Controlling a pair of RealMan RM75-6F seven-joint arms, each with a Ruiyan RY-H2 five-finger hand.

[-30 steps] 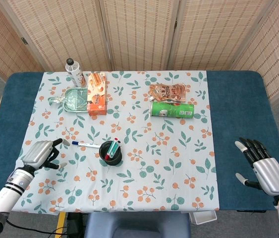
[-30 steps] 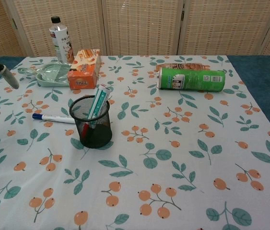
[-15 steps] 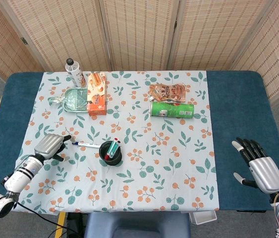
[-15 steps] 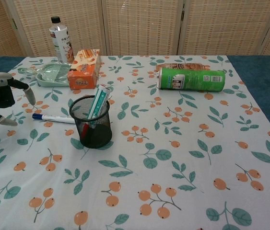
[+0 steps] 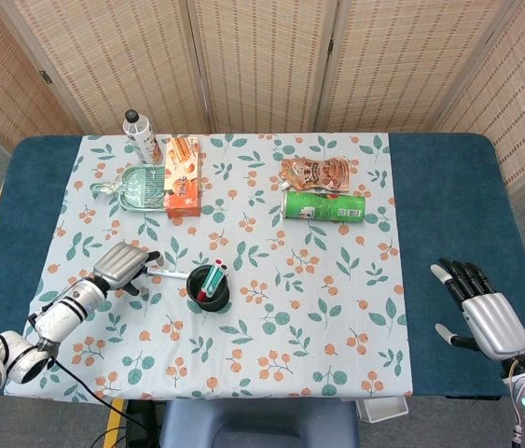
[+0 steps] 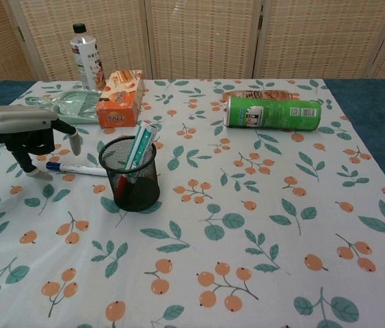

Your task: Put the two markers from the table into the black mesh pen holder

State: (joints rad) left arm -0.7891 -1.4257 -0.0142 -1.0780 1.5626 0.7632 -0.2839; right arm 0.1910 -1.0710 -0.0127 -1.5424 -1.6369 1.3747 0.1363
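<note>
Covering blue table, floral cloth (wicker screens)

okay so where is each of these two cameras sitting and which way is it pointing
Head view: high above the near table edge, looking steeply down on the whole table; shows the left hand with its forearm and the right hand, fingers spread.
Chest view: lower, but well above the table top, looking across the cloth toward the woven screens; shows only the left hand, at the left edge.
Shared: the left hand over the marker, the pen holder, the green can.
</note>
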